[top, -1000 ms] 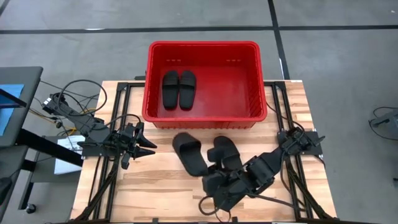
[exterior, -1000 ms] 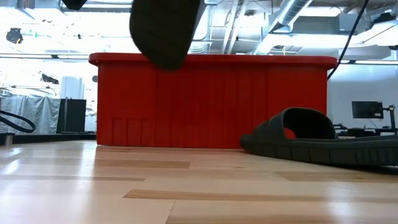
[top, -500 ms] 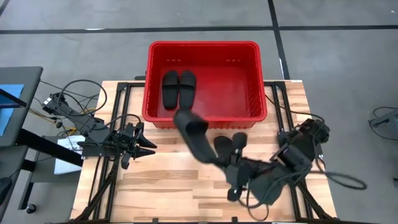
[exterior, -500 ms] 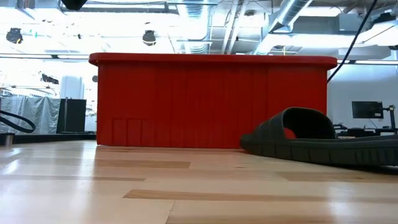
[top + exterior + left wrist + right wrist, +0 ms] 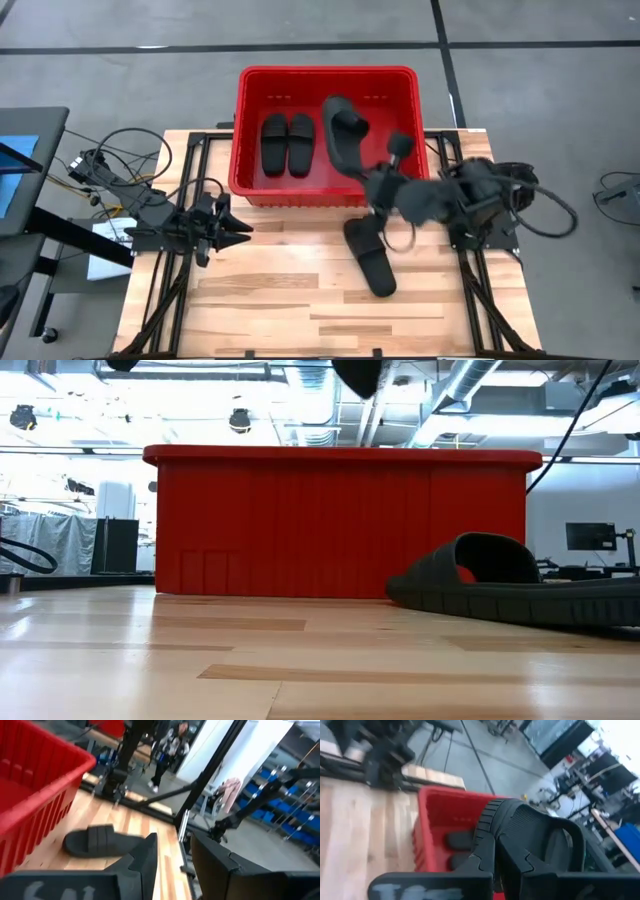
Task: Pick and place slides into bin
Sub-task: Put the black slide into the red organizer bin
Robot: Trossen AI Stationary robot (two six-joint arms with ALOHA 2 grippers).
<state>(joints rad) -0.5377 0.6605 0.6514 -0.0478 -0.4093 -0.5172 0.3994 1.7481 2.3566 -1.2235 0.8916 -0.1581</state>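
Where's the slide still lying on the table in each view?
High view: slide on the table, below the bin, near the right hand.
Low view: at right, before the bin.
Left wrist view: lower left, beside the bin.
Right wrist view: not in it.
Shared landmark: the bin.

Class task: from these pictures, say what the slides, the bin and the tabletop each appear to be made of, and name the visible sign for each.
Slides, such as the one lying on the table: probably matte black rubber or foam; dull, with a ribbed strap.
Bin: likely moulded red plastic; even colour, slight sheen, rolled rim, slotted walls.
Tabletop: pale wood, seemingly jointed boards; visible grain and plank seams.
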